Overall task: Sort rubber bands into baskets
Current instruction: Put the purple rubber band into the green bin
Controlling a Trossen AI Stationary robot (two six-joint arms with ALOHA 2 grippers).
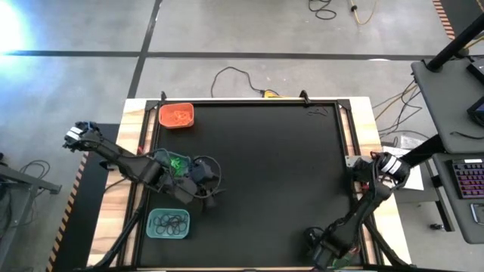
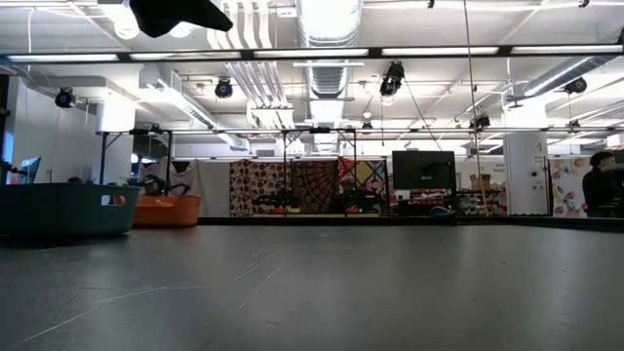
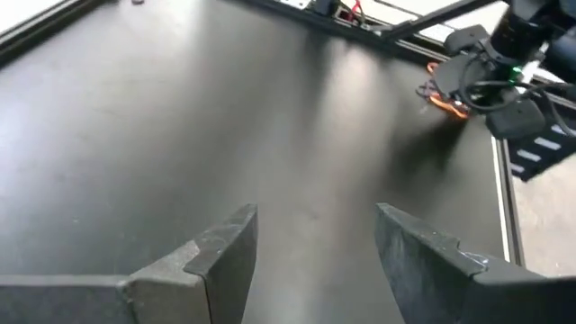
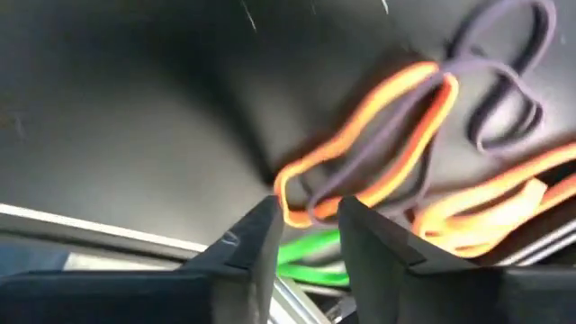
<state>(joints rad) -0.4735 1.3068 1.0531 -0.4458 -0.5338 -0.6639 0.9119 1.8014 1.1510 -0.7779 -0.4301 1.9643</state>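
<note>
On the left side of the black table mat, three small shallow plastic baskets stand in a column along the edge: an orange rounded-rectangle basket at the far corner with orange loops inside, a teal-green basket in the middle mostly hidden under the left arm with bright green loops showing through, and a second teal-green basket nearest the front holding thin black loops. That layout reads as one colour per basket, so the sorting looks well along. The left gripper hangs just beside the middle basket, its two dark fingers standing well apart with nothing between them and only bare mat ahead; it seems to be waiting where a drop would be made. The broad middle of the mat carries no bands that can be made out from above. On the right, the right arm is folded down at the mat's right edge, and its gripper is low over a tangle of remaining rubber bands: thin orange elastic loops crossed with a dark purplish-black one, a bright green loop lying under the fingertips. The fingers stand narrow, a slim gap between them, right at the end of an orange loop; whether that loop is actually pinched cannot be told. Because the loops overlap, a lift here would probably drag more than one colour along.
</note>
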